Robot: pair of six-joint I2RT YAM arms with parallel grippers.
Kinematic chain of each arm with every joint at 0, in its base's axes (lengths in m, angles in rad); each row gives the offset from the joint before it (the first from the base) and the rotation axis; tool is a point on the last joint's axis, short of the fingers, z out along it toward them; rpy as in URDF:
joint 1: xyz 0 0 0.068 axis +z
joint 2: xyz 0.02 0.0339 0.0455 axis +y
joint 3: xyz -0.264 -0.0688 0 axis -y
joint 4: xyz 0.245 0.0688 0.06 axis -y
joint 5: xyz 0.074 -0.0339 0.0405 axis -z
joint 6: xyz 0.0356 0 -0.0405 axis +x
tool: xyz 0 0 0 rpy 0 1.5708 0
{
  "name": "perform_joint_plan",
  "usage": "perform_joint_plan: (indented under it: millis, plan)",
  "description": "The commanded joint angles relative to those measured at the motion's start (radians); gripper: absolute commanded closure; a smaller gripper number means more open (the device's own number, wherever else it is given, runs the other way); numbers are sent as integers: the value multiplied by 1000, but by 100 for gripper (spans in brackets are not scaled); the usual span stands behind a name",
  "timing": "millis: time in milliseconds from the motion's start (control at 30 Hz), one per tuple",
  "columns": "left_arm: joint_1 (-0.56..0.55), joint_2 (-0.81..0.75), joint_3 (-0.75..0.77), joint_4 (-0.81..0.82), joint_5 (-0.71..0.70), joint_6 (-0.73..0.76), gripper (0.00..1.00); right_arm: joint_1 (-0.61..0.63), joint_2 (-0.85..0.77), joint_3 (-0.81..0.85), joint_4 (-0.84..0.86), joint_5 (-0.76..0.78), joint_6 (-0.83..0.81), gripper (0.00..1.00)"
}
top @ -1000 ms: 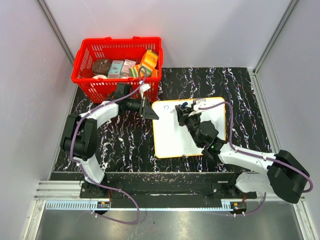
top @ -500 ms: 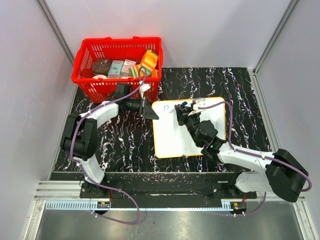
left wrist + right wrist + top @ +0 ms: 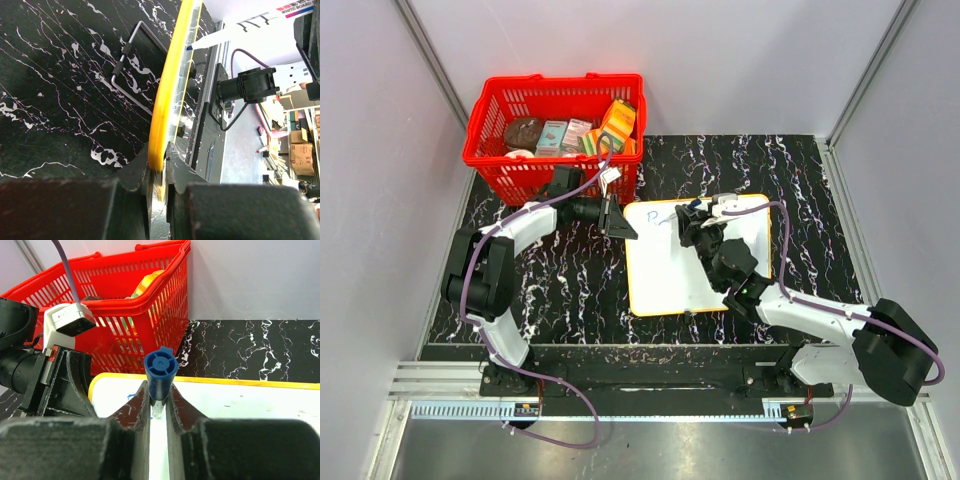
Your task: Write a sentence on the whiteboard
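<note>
A: Where's whiteboard (image 3: 695, 275)?
B: Tilted above worktop (image 3: 570, 285); left gripper (image 3: 157, 167) jaws clamp its far-left rim.
A: And marker (image 3: 160, 371)?
B: In right gripper (image 3: 159, 407) clamped jaws, tip at whiteboard's far-left; sentence (image 3: 653, 215) likely runs right.

Lab test cell, white panel walls (image 3: 720, 60), aluminium rails (image 3: 660, 408)

Overhead and close wrist views share the whiteboard (image 3: 665, 275)

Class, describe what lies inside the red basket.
The red basket holds a dark round item, several small boxes and an orange-yellow carton. Anything beneath them is covered.
</note>
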Motion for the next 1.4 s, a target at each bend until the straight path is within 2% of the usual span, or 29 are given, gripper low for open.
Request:
perform_joint_plan:
  millis: [0,800,1367]
  plan:
    - [16,-17,15,70,-118,89,100,-21,-11,39,-19,42,-10,100]
    - [14,-18,17,70,-117,88,100,-21,32,65,-68,-90,47,100]
    - [13,-12,18,68,-121,88,100,-22,-40,-16,-88,-44,69,100]
